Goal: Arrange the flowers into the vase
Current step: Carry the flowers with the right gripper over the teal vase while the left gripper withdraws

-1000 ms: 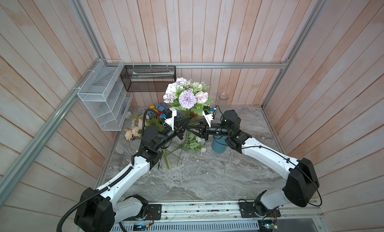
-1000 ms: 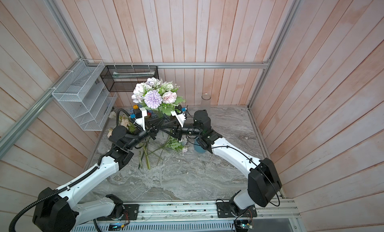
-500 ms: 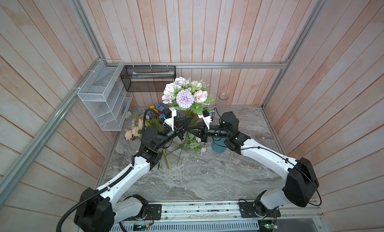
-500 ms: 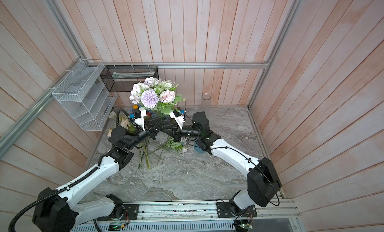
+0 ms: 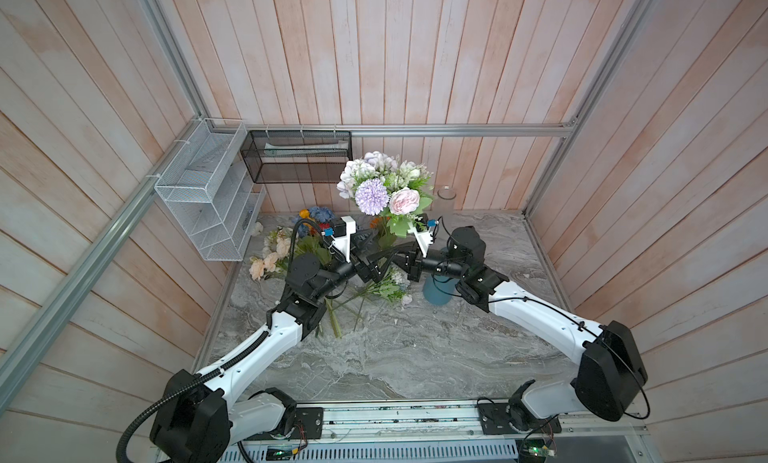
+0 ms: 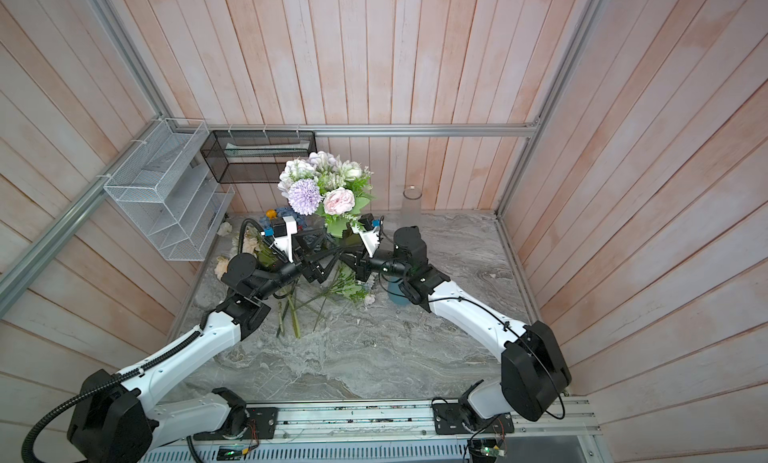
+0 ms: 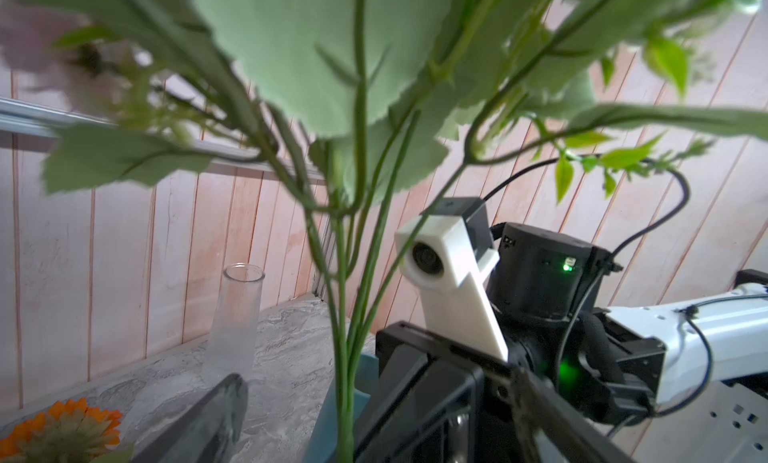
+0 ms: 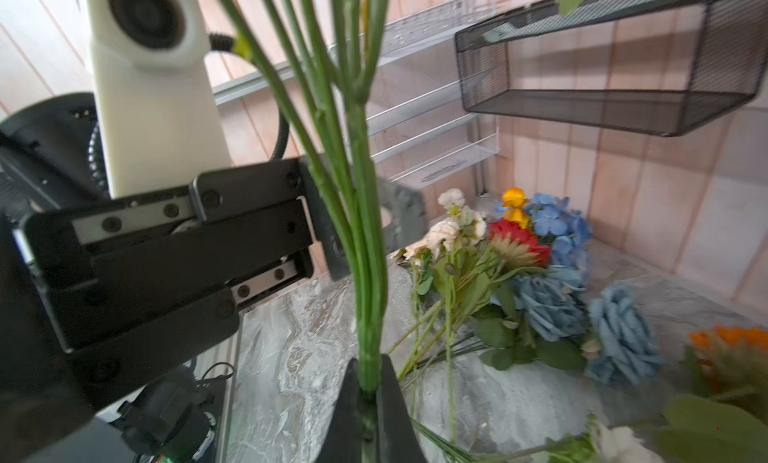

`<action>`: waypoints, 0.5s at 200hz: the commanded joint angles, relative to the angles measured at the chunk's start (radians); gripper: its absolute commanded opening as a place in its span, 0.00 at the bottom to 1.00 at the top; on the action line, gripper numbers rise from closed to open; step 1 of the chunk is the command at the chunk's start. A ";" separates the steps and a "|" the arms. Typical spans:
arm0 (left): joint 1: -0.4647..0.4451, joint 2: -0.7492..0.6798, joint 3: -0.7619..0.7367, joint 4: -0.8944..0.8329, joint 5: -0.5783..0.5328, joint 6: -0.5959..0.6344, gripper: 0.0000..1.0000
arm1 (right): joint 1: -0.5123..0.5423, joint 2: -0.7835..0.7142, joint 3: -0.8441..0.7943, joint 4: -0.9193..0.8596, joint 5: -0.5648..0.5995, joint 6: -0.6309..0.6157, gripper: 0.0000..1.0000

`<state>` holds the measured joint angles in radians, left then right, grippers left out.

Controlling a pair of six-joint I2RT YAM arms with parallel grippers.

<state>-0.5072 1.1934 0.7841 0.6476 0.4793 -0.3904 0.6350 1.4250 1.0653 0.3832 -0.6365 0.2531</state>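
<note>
A bunch of flowers (image 5: 382, 186) (image 6: 322, 191) with lilac, pink and white blooms stands upright in the air between the two arms. My right gripper (image 8: 370, 369) (image 5: 400, 258) is shut on its green stems (image 8: 365, 274) low down. My left gripper (image 7: 378, 378) (image 5: 376, 252) is open, its fingers (image 8: 330, 236) standing on either side of the same stems (image 7: 343, 348) without pressing them. A teal vase (image 5: 436, 294) (image 6: 398, 297) stands on the table under the right arm. More flowers (image 5: 286, 249) (image 8: 540, 253), blue, red, orange and peach, lie at the back left of the table.
A clear glass vase (image 5: 446, 199) (image 7: 237, 319) stands by the back wall. A white wire rack (image 5: 203, 199) and a black mesh basket (image 5: 299, 157) hang on the walls at the back left. Loose green sprigs (image 5: 382, 288) lie on the marble table (image 5: 395, 357) under the grippers.
My right gripper has closed on the bunch's stems, and my left gripper, shut on them before, has opened. The bunch has stayed almost in place.
</note>
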 commanded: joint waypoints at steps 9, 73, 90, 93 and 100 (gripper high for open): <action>-0.003 -0.029 -0.076 -0.044 -0.068 -0.039 1.00 | -0.076 -0.093 -0.015 -0.061 0.116 -0.066 0.00; -0.004 0.027 -0.137 -0.048 -0.127 -0.085 1.00 | -0.268 -0.246 -0.112 -0.189 0.314 -0.118 0.00; -0.005 0.056 -0.132 -0.035 -0.119 -0.091 1.00 | -0.301 -0.273 -0.146 -0.190 0.330 -0.120 0.00; -0.005 0.061 -0.130 -0.032 -0.117 -0.094 1.00 | -0.305 -0.276 -0.153 -0.186 0.330 -0.119 0.00; -0.005 0.073 -0.128 -0.027 -0.112 -0.097 1.00 | -0.311 -0.284 -0.168 -0.176 0.332 -0.118 0.00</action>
<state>-0.5072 1.2304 0.6521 0.5968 0.3683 -0.4690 0.3485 1.1702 0.9394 0.2264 -0.3599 0.1524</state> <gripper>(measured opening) 0.999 0.058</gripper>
